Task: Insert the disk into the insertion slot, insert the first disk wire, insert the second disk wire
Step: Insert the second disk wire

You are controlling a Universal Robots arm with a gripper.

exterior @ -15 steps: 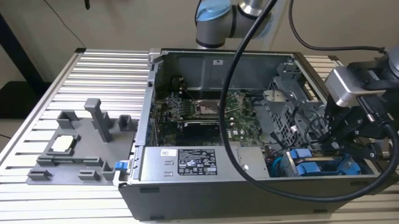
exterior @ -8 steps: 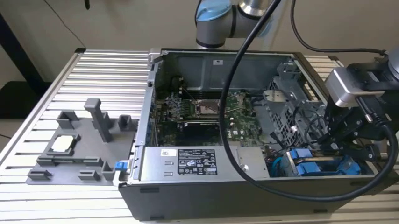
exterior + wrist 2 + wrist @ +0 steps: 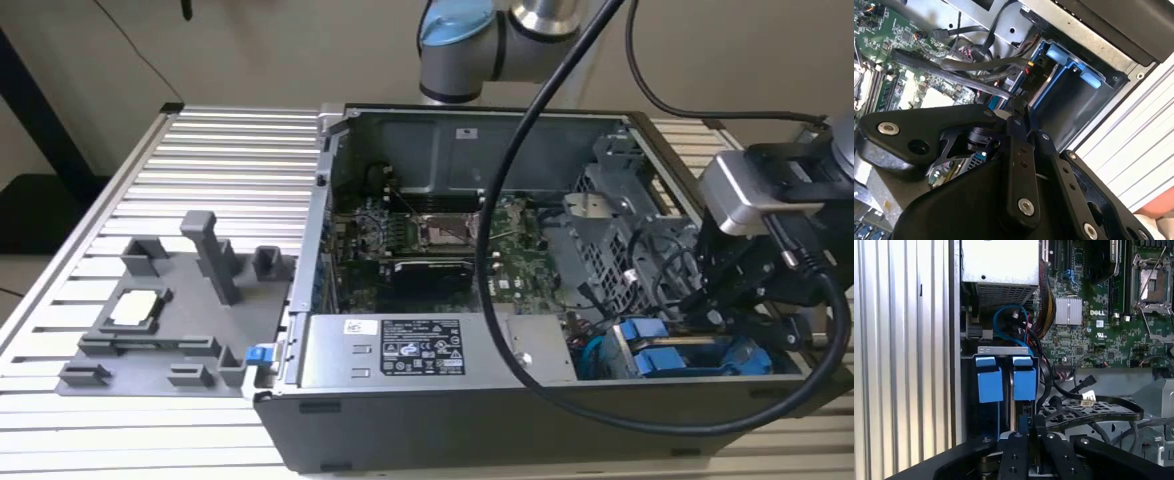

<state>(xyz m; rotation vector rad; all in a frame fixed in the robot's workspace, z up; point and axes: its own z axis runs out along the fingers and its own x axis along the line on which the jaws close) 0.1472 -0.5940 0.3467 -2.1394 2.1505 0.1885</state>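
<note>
The disk sits in the insertion slot [image 3: 1004, 349] at the case's front corner, and its two blue end tabs [image 3: 989, 382] stick out. These blue tabs [image 3: 1066, 55] also appear beside the slot wall [image 3: 1074, 105] in the second wrist view. In the exterior view my gripper [image 3: 707, 310] reaches down into the case just above the blue tabs [image 3: 654, 345]. A flat black disk wire [image 3: 954, 70] loops out to the side and back to my gripper [image 3: 1020, 107], whose fingers are closed on its end. In the first wrist view the gripper [image 3: 1029, 429] hangs next to the disk's inner end.
A grey power-supply box [image 3: 427, 350] lies along the case's near wall. The motherboard [image 3: 427, 230] and a perforated metal cage [image 3: 607, 225] fill the middle. Loose black cables [image 3: 1094, 407] cross beside the slot. A grey fixture plate [image 3: 160, 320] rests on the ribbed table [image 3: 227, 150].
</note>
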